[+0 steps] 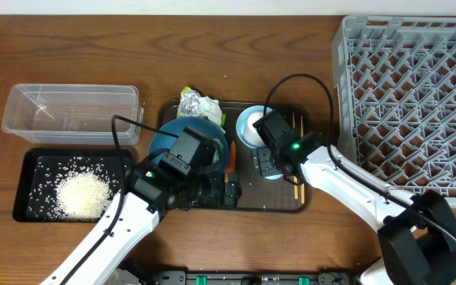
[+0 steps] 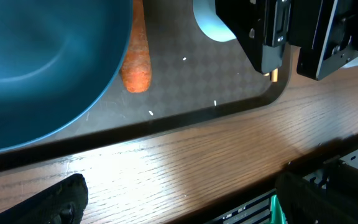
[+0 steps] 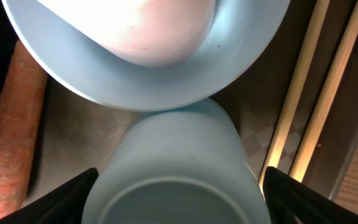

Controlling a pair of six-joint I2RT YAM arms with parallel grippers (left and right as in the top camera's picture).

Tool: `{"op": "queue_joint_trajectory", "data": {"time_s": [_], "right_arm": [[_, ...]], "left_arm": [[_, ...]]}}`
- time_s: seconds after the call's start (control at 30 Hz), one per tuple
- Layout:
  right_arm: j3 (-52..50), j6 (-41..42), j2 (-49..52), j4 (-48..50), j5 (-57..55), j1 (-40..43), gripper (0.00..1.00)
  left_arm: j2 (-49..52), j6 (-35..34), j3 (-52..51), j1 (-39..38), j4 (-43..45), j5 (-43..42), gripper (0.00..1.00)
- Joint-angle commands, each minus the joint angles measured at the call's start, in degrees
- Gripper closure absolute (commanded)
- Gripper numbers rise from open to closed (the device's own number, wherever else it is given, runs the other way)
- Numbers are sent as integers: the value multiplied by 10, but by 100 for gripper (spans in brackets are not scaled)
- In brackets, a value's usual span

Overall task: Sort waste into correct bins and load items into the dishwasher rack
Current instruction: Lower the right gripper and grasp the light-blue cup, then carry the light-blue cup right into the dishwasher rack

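Two pincers over brown tray (image 2: 197,81). Right pincer (image 3: 179,186): fingers (image 3: 61,196) flank light blue cup (image 3: 179,155), close at both sides; grip unclear. Small light blue bowl (image 3: 247,56) just ahead, chopsticks (image 3: 303,112) right, carrot (image 3: 11,137) left. Left pincer (image 2: 185,199) wide open, empty; dark blue bowl (image 2: 36,62) ahead-left.

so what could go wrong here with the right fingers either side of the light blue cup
The light blue cup looks pressed against the small light blue bowl, so lifting it could tip that bowl and the whitish cup inside. The right fingers sit near the chopsticks and the carrot and could drag either. The left fingers hover by the same brown tray, so the arms might clash.
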State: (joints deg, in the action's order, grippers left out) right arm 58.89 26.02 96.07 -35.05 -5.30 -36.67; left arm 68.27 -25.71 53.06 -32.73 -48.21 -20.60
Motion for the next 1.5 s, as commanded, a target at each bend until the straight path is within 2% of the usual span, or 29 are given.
{"op": "queue_joint_trajectory", "data": {"time_s": [0.0, 0.23, 0.53, 0.67, 0.8, 0.97, 1.2, 1.27, 1.47], "right_arm": [[15, 7, 0, -1, -13, -5, 22], [30, 7, -20, -15, -13, -5, 36], [63, 7, -92, -74, -14, 12, 37], [85, 7, -138, -111, -29, 52, 36], [117, -24, -186, -149, -37, 136, 34], [148, -61, -220, -160, -37, 287, 34], [153, -66, -212, -92, -2, 508, 34], [153, -81, -195, -62, 19, 569, 31], [153, -103, -134, -15, 21, 637, 30]], "left_arm": [[3, -1, 0, 1, -2, 7, 1], [3, -1, 0, 1, -2, 7, 1], [3, -1, 0, 1, -2, 7, 1], [3, -1, 0, 1, -2, 7, 1], [3, -1, 0, 1, -2, 7, 1], [3, -1, 0, 1, -2, 7, 1], [3, -1, 0, 1, -2, 7, 1], [3, -1, 0, 1, -2, 7, 1], [3, -1, 0, 1, -2, 7, 1]]}}
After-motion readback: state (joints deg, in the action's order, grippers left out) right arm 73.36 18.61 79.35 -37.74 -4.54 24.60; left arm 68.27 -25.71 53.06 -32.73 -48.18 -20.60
